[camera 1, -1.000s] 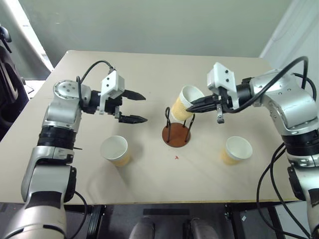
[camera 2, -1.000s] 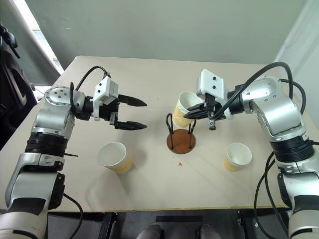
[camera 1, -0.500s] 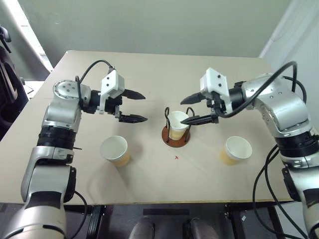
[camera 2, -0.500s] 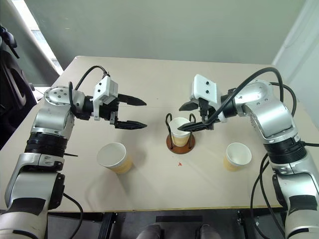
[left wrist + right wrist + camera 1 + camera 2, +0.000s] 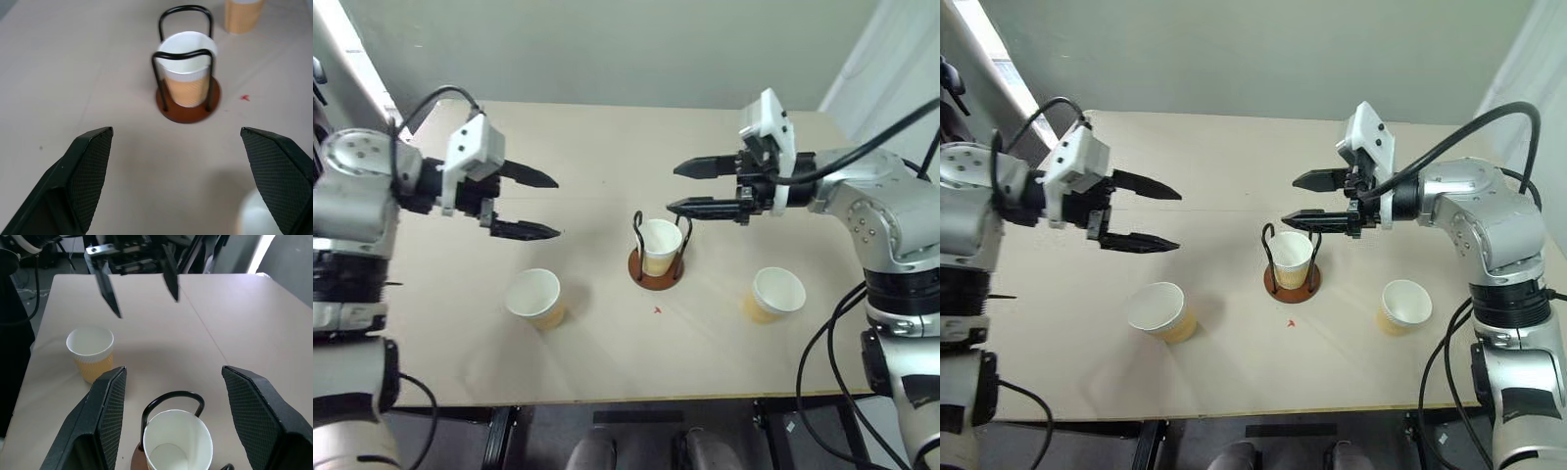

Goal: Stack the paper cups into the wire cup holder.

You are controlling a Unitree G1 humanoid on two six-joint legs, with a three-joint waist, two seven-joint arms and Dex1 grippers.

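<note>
holder (image 5: 656, 266) desk (image 5: 607, 362) centre, one cup (image 5: 660, 242) seated | loose cups at 9 (image 5: 534, 297) and 3 (image 5: 774, 293) | left end effector (image 5: 540, 205) and right end effector (image 5: 680, 188) both released, empty | risk: tapered cup tips when pinched, or snags wire loops

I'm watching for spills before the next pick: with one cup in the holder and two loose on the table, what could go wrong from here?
The wire cup holder is light and narrow; a second cup lowered off-centre could catch a wire loop and tip it. The paper cups on the table are thin, so a hard pinch may crush a rim. The right gripper, open, hangs close above the seated cup and could clip it when swinging away.
</note>
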